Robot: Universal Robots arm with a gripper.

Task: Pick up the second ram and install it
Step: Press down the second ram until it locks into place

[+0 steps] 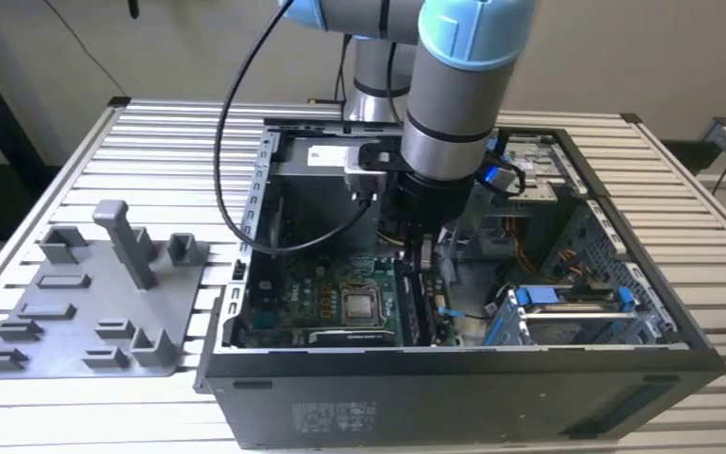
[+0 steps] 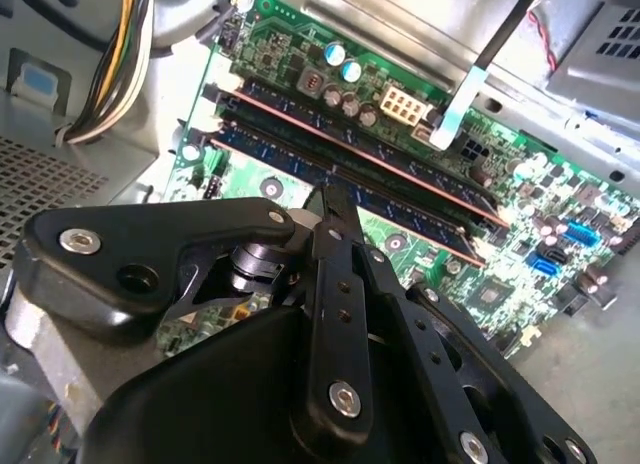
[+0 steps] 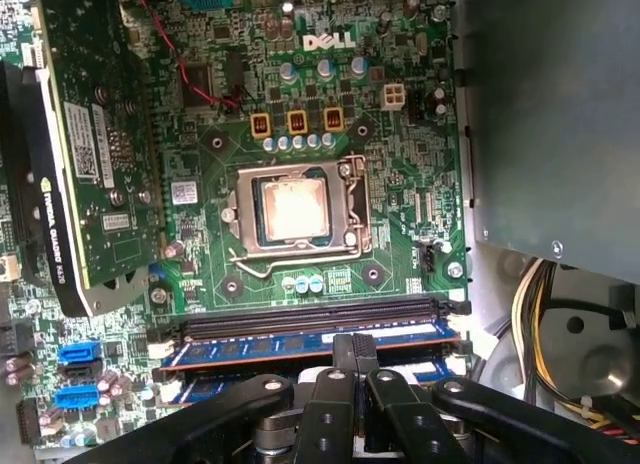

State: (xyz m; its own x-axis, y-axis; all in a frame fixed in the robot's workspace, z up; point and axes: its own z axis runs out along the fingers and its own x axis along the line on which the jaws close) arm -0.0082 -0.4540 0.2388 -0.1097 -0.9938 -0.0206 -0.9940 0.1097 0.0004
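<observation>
The ram [image 2: 262,156] is a long, thin, dark stick with a bluish side and a thin copper line along it. It stands on its edge in a slot on the green board [image 3: 400,184], and in the first wrist view it [image 3: 270,342] runs along the board's edge below the chip. There is one table [image 1: 148,151] with one open case [image 1: 464,397] on it, and one arm [image 1: 458,85] reaches down into the case. One grey tray [image 1: 86,312] lies on the table at the exterior view's left, just beside the case. One green board lies flat inside the case, with one shiny square chip [image 3: 290,206] in its middle. In the second wrist view two long sticks sit side by side, the ram and one more stick [image 2: 300,109] behind it. The gripper [image 2: 335,199] is black, and its tip [image 3: 355,346] comes down right onto the ram near the stick's middle. The ram runs out past the tip on both sides. The jaws are drawn in close, but they do not pinch the ram.
</observation>
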